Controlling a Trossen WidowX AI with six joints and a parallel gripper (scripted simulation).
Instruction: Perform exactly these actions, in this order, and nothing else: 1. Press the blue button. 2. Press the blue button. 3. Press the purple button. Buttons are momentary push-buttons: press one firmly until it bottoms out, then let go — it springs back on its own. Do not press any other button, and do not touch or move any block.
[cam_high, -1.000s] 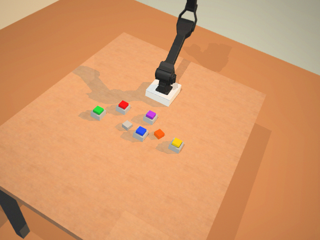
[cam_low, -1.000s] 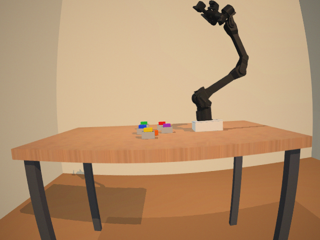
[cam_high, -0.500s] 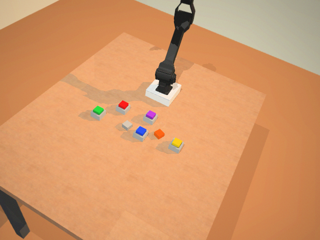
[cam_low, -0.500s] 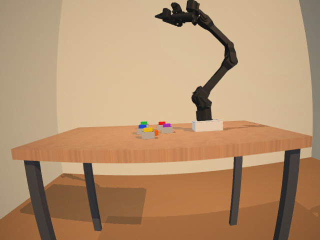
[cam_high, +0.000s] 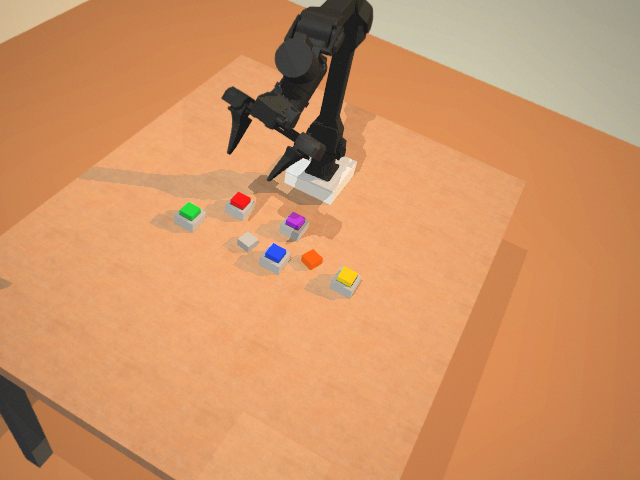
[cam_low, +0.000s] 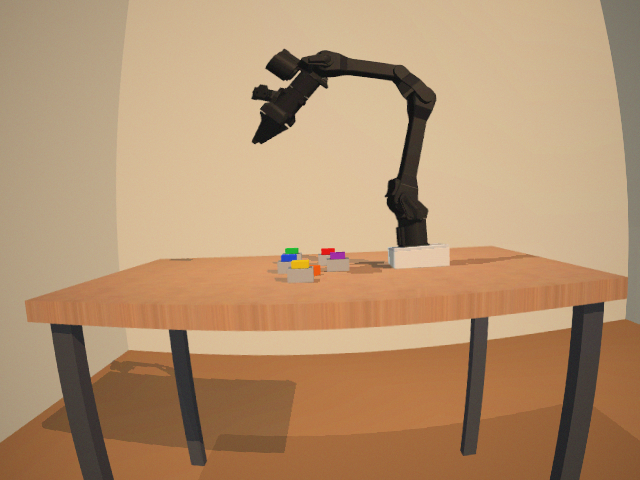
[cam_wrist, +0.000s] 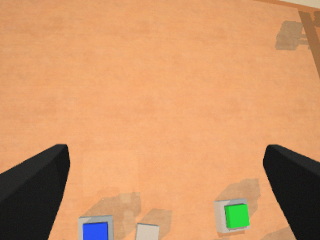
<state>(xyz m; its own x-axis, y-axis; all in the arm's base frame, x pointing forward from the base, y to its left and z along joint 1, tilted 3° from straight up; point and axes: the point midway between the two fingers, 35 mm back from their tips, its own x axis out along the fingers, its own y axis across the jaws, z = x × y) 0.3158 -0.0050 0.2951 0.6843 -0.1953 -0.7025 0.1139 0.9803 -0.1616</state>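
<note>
step 1 in hand, nothing pressed yet by the look of it. gripper (cam_high: 249, 165) high above the table (cam_high: 361, 361), fingers spread wide, holding nothing. blue button (cam_high: 275, 252) between grey block (cam_high: 248, 240) and orange block (cam_high: 311, 258) (tight gap). next: descend straight onto blue, clear of both blocks. purple button (cam_high: 295, 220) outside wrist view; fingertips in view there.

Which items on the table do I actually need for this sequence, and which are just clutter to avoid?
Needed: blue button, purple button.

Avoid: green button, red button, yellow button, grey block, orange block.
</note>
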